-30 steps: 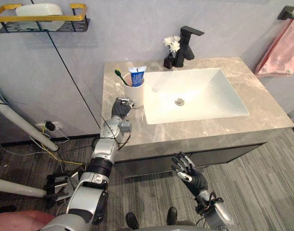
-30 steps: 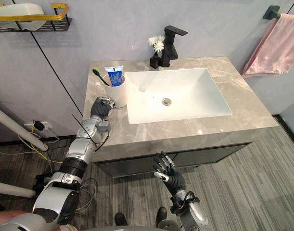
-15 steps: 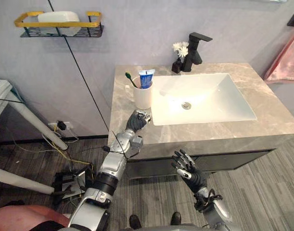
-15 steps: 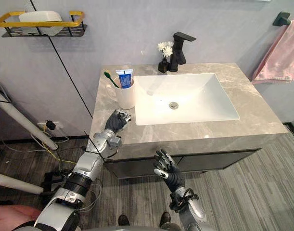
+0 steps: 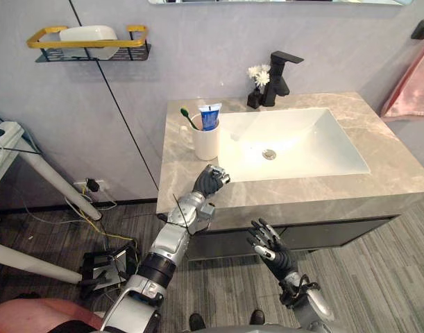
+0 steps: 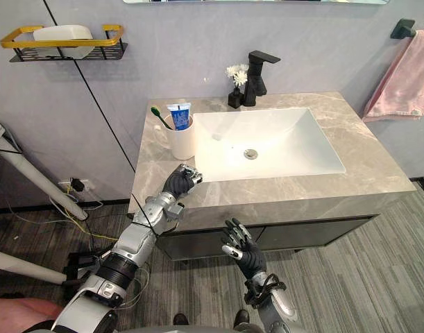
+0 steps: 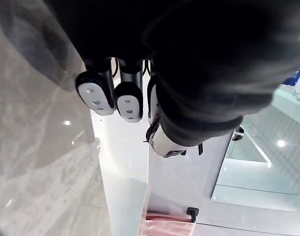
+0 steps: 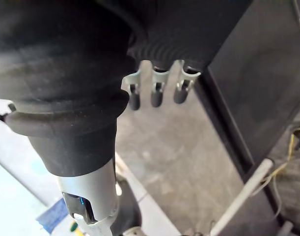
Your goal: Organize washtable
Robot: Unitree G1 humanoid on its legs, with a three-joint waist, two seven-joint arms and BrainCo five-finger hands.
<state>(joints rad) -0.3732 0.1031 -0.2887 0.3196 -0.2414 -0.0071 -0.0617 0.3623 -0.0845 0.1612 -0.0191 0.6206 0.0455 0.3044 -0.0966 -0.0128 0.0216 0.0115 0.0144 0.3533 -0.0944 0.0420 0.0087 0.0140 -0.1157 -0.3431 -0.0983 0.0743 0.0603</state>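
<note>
A white cup (image 5: 206,142) stands on the grey marble counter (image 5: 180,177) just left of the sink. It holds a blue toothpaste tube (image 5: 209,116) and a green toothbrush (image 5: 189,116). My left hand (image 5: 210,180) hovers over the counter in front of the cup, apart from it, close to the sink's front left corner; its fingers (image 7: 95,93) are curled and hold nothing. My right hand (image 5: 270,246) hangs below the counter's front edge, before the dark cabinet, fingers spread.
A white sink basin (image 5: 316,149) fills the counter's middle. A black faucet (image 5: 280,69) and a small dark vase of white flowers (image 5: 255,82) stand at the back. A pink towel (image 5: 409,83) hangs at right. A yellow-railed wall shelf (image 5: 87,43) carries a white dish.
My left hand has drawn back from the cup's base toward the counter's front edge and a little rightward. The camera has shifted. The right hand has stayed put.
</note>
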